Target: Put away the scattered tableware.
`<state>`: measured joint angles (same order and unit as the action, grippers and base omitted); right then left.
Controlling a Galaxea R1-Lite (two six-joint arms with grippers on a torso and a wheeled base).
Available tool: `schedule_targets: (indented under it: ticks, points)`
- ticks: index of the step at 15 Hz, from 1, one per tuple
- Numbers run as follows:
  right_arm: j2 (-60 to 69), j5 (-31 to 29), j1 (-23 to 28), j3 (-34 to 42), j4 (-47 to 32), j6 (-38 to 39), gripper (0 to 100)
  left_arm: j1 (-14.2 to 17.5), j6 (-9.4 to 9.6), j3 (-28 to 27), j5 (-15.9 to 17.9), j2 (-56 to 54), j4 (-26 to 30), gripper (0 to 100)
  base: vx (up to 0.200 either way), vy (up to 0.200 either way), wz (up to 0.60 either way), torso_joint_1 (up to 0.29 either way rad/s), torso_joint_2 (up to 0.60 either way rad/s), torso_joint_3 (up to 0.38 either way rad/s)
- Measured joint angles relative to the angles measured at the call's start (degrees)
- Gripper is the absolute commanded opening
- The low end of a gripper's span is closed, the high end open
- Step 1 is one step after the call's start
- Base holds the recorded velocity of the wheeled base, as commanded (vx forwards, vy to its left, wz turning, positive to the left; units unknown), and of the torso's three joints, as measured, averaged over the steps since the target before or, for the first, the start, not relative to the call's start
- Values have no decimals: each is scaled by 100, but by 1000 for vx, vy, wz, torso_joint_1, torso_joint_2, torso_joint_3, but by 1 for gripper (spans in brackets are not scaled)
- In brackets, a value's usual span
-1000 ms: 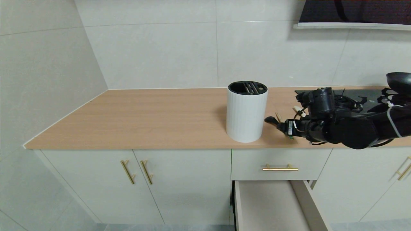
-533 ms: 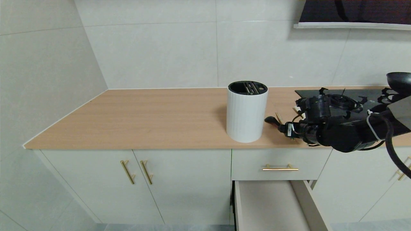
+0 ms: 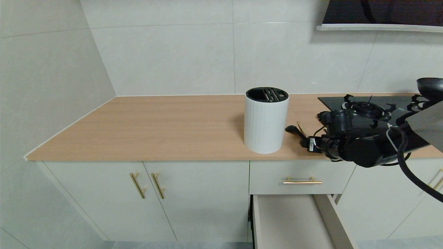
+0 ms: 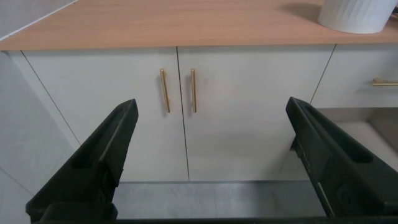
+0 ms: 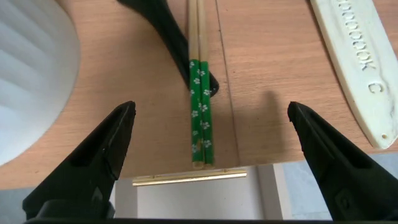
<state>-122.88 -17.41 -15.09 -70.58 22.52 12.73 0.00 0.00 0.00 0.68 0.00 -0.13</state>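
A white ribbed utensil holder (image 3: 265, 121) with a black slotted top stands on the wooden counter (image 3: 166, 124). Just right of it lie a black spoon (image 3: 293, 129) and a pair of wooden chopsticks (image 3: 302, 128). My right gripper (image 3: 308, 142) hovers low over their near ends at the counter's front edge. In the right wrist view its jaws are wide open and hold nothing. The green flowered chopstick ends (image 5: 200, 118) lie between them, beside the black spoon (image 5: 174, 43), the holder (image 5: 31, 81) and a white flat utensil (image 5: 354, 68). My left gripper (image 4: 211, 109) is open, low before the cabinet doors.
A drawer (image 3: 294, 221) stands pulled open below the counter under a closed one with a gold handle (image 3: 301, 181). A gas hob (image 3: 367, 107) and a dark pan (image 3: 429, 86) sit at the right. Cabinet doors with gold handles (image 4: 178, 90) face the left gripper.
My right arm has sunk lower toward the counter, its wrist dropping beside the chopsticks. The holder, spoon and chopsticks have not moved.
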Motion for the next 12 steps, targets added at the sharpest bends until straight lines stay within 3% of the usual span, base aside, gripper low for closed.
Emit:
schedule_targets:
  ticks: [2, 3, 12]
  points:
    - [-49, 0, 0, -6, 85, -4, 100, 0, 0, 0, 0, 0, 0, 100, 0, 0, 0, 0, 0, 0]
    - [-63, 0, 0, -6, 91, -6, 0, 0, 0, 0, 2, 0, -2, 100, 0, 0, 0, 0, 0, 0]
    - [-107, 1, -1, -20, 91, -1, 0, 0, 0, -2, 2, 0, -2, 100, 0, 0, 0, 0, 0, 0]
